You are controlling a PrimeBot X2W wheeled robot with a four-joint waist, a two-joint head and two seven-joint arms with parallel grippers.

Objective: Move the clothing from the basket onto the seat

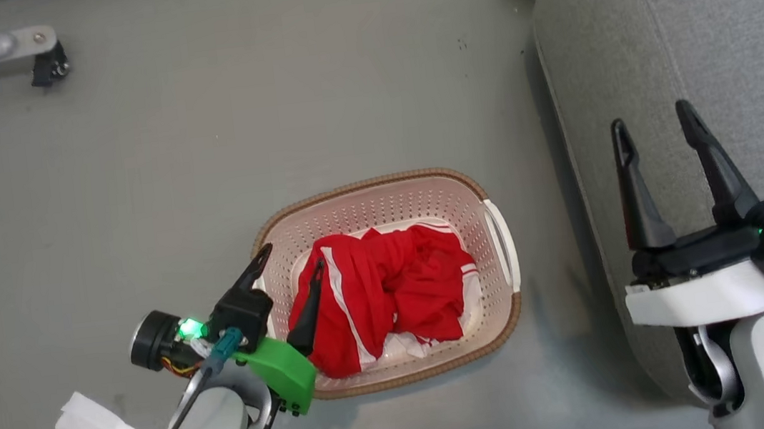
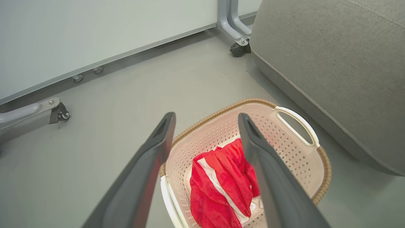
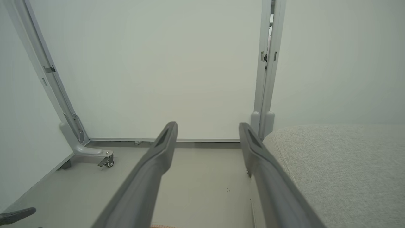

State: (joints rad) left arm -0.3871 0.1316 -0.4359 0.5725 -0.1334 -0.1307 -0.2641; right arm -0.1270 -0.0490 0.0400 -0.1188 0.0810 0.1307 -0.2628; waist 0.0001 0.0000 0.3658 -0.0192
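The red clothing with its white stripes is lying bunched inside the cream basket, which is sitting on the grey floor near the edge of the grey seat without touching it. The left pincer is hanging over the basket's left end, its two dark fingers spread wide and grasping nothing. One finger is standing over the rim and the other is reaching in above the crumpled fabric; whether its tip is touching the cloth I cannot tell. In the left wrist view the left pincer is framing the clothing between its parted fingers, and the basket is turning a white handle toward the seat. The right pincer is hovering above the seat's left side, likewise released and empty. In its own wrist view the right pincer is pointing toward a pale wall panel, with the seat lying to its right.
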